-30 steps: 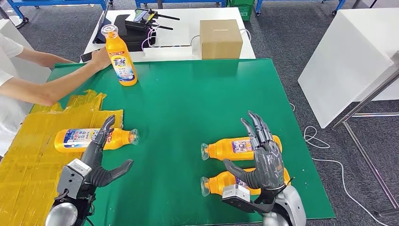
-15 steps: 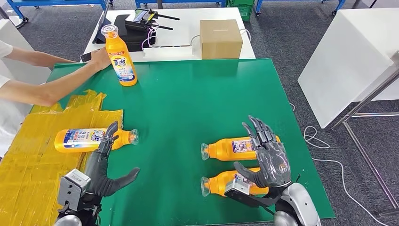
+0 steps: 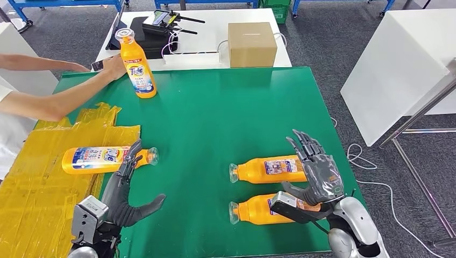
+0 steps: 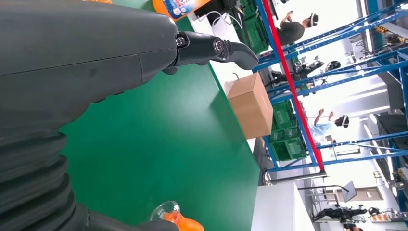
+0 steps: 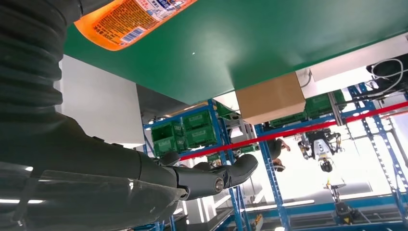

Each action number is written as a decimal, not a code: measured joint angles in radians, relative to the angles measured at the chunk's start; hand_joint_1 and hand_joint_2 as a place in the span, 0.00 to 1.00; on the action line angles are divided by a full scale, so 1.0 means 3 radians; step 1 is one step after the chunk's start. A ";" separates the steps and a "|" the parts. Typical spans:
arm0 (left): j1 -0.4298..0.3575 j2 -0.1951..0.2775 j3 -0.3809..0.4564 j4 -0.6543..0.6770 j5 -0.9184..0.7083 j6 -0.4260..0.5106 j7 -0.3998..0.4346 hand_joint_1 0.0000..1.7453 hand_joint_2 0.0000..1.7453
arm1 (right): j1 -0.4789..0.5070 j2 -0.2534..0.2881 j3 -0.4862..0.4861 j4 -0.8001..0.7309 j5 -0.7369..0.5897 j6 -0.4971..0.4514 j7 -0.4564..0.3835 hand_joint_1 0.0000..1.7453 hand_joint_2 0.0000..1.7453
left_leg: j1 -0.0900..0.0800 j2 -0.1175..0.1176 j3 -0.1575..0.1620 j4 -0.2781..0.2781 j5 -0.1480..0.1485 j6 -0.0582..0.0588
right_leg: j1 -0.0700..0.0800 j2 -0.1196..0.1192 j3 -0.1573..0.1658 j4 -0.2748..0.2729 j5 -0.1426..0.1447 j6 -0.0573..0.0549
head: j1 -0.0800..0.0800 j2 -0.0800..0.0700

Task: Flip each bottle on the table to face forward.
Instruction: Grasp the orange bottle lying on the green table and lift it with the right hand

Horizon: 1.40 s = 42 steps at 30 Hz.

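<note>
i'm seeing three orange bottles lying flat, one standing. both hands, left and right, are hovering spread, holding nothing.

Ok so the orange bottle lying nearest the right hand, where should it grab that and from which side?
Probably around the wide body of the near bottle, coming down from above. It lies on its side, cap pointing toward the robot's left, so the narrow neck offers less hold. The right hand hovers open above its base end, with the second bottle lying close beyond.

The right hand came lower, the left barely moved.
</note>
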State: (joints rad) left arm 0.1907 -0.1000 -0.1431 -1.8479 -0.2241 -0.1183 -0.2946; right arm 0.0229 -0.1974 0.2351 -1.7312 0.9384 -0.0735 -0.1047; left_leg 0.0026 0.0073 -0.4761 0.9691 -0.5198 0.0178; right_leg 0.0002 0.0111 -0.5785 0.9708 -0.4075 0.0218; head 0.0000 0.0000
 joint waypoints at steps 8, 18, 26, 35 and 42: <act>-0.0052 -0.0008 -0.0018 0.0019 0.0033 -0.0041 -0.0003 0.00 1.00 | -0.0161 -0.0150 0.0000 0.0251 -0.0098 0.0259 0.0055 0.00 1.00 | -0.0003 0.0000 0.0001 0.0001 0.0000 0.0000 | -0.0002 0.0000 0.0001 0.0000 0.0001 0.0001 | 0.0000 0.0000; -0.0151 -0.0016 -0.0063 0.0063 0.0065 -0.0070 -0.0005 0.00 1.00 | -0.0307 -0.0236 0.0000 0.0710 -0.0161 0.0386 0.0074 0.00 1.00 | -0.0002 0.0000 0.0000 0.0001 0.0000 0.0000 | -0.0002 0.0000 0.0000 0.0000 0.0000 0.0001 | 0.0000 0.0000; -0.0230 -0.0017 -0.0094 0.0116 0.0073 -0.0090 -0.0005 0.00 1.00 | -0.0503 -0.0244 0.0017 0.1150 -0.0058 0.0404 0.0116 0.00 1.00 | -0.0002 -0.0001 0.0003 0.0001 0.0000 0.0000 | -0.0002 -0.0001 0.0001 0.0000 0.0001 0.0001 | 0.0000 0.0000; -0.0277 -0.0017 -0.0106 0.0162 0.0087 -0.0093 -0.0006 0.00 1.00 | -0.0597 -0.0233 0.0041 0.1399 -0.0043 0.0431 0.0116 0.00 1.00 | -0.0002 -0.0001 0.0000 0.0001 0.0000 0.0000 | -0.0002 0.0000 0.0000 0.0000 0.0000 0.0001 | 0.0000 0.0000; -0.0339 -0.0021 -0.0131 0.0216 0.0117 -0.0109 -0.0006 0.00 1.00 | -0.0749 -0.0160 0.0118 0.1729 0.0081 0.0408 0.0105 0.00 1.00 | -0.0002 0.0000 0.0001 0.0001 0.0000 0.0000 | -0.0002 0.0000 0.0001 0.0000 0.0001 0.0001 | -0.0001 0.0000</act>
State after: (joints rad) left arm 0.0890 -0.1062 -0.1824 -1.7831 -0.1890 -0.1510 -0.2964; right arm -0.2017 -0.2456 0.2704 -1.2125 0.9628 0.0489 -0.0732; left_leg 0.0020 0.0072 -0.4759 0.9695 -0.5196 0.0179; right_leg -0.0004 0.0110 -0.5783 0.9709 -0.4073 0.0220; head -0.0002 0.0000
